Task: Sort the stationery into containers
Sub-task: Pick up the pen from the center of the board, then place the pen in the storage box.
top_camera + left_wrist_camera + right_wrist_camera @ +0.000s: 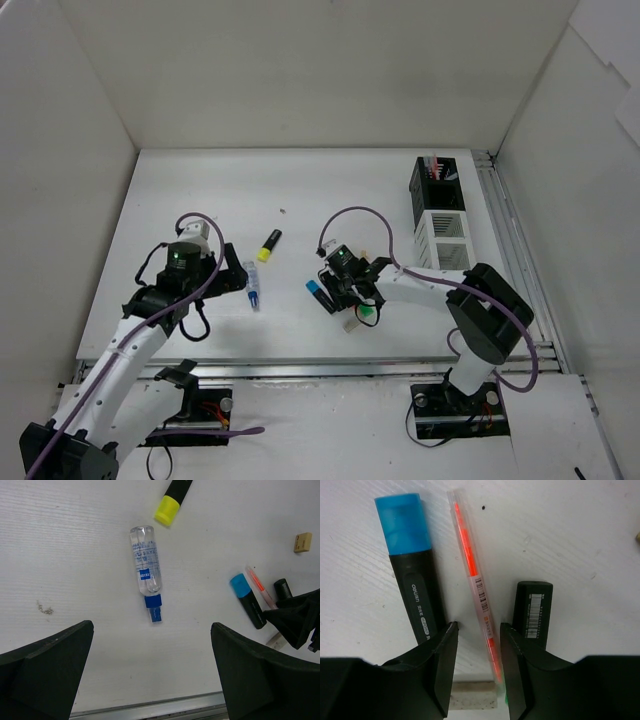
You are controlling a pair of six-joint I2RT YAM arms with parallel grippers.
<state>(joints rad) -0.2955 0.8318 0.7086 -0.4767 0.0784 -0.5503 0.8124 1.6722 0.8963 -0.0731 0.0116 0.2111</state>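
My right gripper (476, 630) stands open by a narrow gap, low over the table. It straddles a thin red pen (472, 575) that lies close against the right finger. A blue-capped highlighter (412, 565) lies just left of the jaws and a black highlighter barrel (532, 612) just right. A beige eraser (472, 695) sits under the jaws. My left gripper (151, 627) is wide open and holds nothing, just short of the white-blue tube (146, 570). A yellow highlighter (270, 244) lies beyond it. The black container (437, 185) and the white container (442, 238) stand at the right.
Pens stand in the black container. A second beige eraser (302, 542) lies apart from the cluster. A green highlighter tip (367, 313) shows beside my right gripper (340, 290). A metal rail (320, 368) runs along the near table edge, and white walls enclose the table.
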